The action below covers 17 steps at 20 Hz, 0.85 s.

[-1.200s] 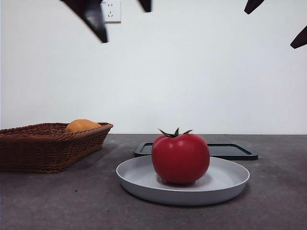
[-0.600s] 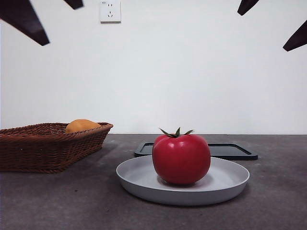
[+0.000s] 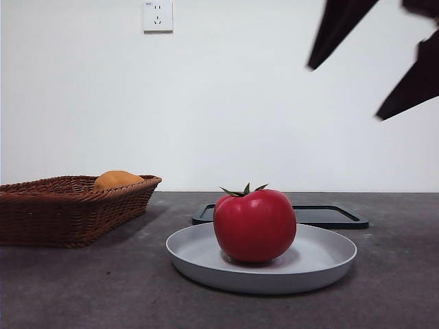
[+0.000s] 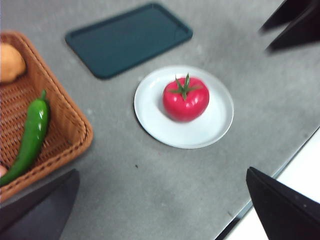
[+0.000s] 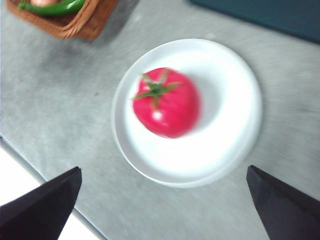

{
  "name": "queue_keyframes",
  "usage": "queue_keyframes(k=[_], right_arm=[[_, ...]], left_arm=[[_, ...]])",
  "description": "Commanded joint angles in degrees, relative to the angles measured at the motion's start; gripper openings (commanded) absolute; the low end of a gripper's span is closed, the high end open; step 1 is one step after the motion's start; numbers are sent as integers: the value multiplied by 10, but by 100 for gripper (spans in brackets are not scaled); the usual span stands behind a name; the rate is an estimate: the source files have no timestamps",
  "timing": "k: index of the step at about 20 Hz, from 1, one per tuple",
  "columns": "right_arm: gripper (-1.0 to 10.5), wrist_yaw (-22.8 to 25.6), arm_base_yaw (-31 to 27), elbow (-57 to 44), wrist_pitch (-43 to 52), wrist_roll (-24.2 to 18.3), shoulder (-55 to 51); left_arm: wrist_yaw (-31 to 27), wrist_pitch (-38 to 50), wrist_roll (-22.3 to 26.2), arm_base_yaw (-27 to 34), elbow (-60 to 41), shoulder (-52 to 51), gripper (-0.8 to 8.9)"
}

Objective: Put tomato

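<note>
One glossy round red tomato (image 3: 254,226) is sitting on one shallow grey-white plate (image 3: 329,264) mid-bench — smooth, likely slippery and soft, so best gripped around its widest sides, below the green calyx. The right pincer (image 3: 374,58) is hovering above it, released; the left pincer (image 4: 160,210) is waiting high up, likewise released.

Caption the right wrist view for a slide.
Open right gripper above the tomato on its white plate.

Basket (image 5: 65,20) cut off, pepper (image 5: 52,7) partly.
</note>
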Motion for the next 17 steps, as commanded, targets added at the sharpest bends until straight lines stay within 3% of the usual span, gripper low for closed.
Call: queue_keyframes(k=[1,10,17], right_arm=[[593,-1,26,21,25,33,50],[595,40,62,177,-19,37,304],[595,74,84,227,-38,30,410]], left_arm=[[-2,3,-2,-5,2,-10,634],[-2,5,-2,-5,3,-21,634],[-2,5,-2,-5,3,-21,634]])
